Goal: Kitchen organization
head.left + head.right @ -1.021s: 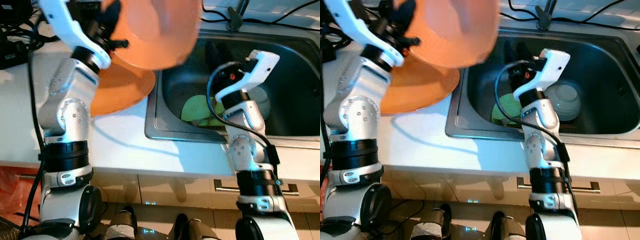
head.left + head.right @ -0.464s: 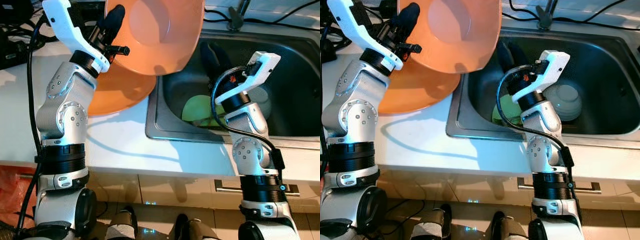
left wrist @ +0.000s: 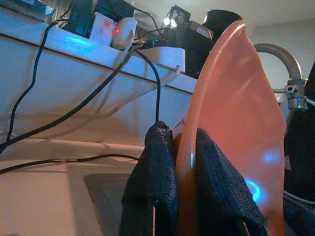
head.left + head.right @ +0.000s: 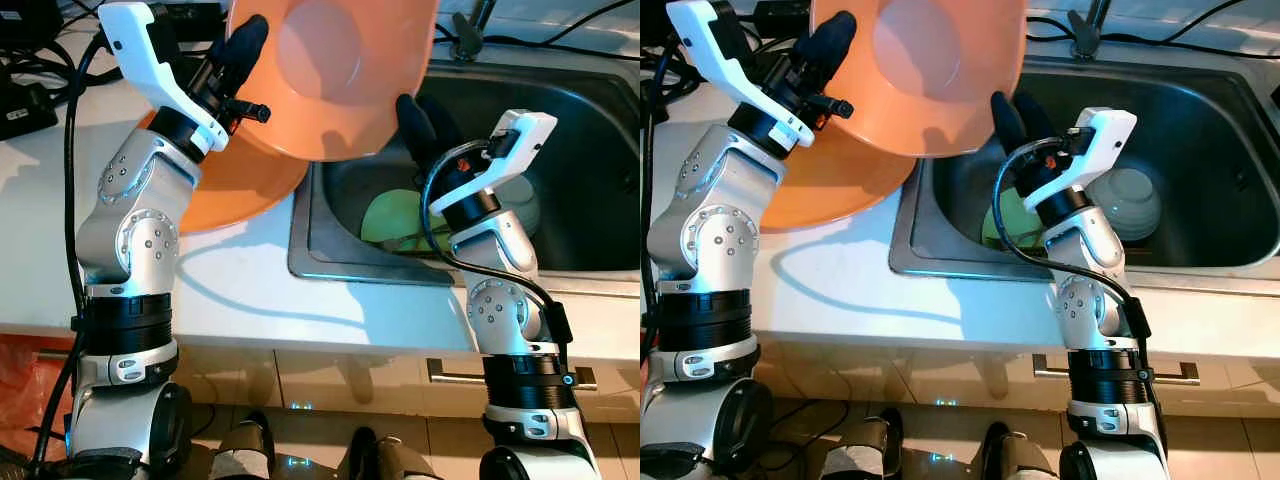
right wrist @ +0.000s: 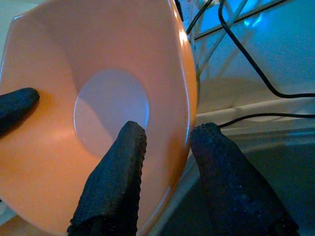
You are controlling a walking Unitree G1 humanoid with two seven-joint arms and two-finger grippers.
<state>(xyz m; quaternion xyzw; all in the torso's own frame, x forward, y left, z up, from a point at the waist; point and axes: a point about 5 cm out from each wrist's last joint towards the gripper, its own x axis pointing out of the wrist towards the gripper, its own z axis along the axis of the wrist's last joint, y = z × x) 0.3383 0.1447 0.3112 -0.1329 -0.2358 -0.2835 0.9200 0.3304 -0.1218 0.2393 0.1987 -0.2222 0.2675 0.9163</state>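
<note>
We are holding the orange bowl (image 4: 335, 65) tilted above the counter (image 4: 240, 290) edge beside the sink (image 4: 600, 120), left hand (image 3: 184, 162) clamping its rim. Right hand (image 5: 167, 147), fingers apart, is straddling the opposite rim. Another orange bowl (image 4: 235, 190) is resting beneath on the counter.

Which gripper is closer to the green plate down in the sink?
The right. The right gripper hangs over the sink, just above the green plate, straddling the orange bowl's rim. The left gripper grips the bowl's opposite rim, over the counter.
</note>
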